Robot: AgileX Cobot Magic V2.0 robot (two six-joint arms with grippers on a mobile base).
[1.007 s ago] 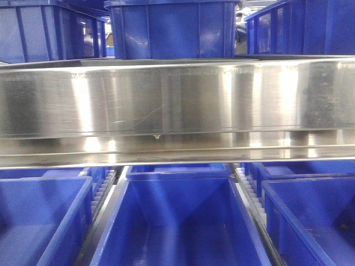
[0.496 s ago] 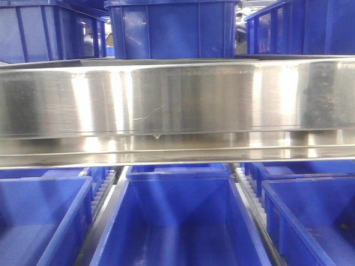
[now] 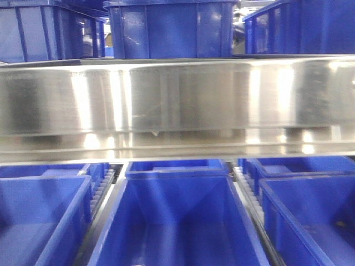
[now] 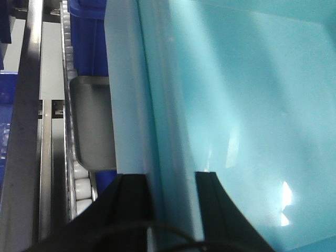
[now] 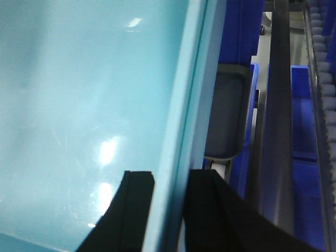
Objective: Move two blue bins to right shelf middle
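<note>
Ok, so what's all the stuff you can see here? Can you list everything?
light-blue bin: at least one, pale cyan, filling both wrist views; cannot tell whether it is one or two
upper royal-blue bins: three, dark blue, on the tier above the rail
lower royal-blue bins: several, dark blue, open-topped, below the rail
steel rail: one, shiny silver, across the front view
roller tracks: two, white, between the lower bins
grey panel: one in each wrist view, beside the light-blue bin
left gripper: one, black, fingers either side of a light-blue wall
right gripper: one, black, likewise straddling a light-blue wall
</note>
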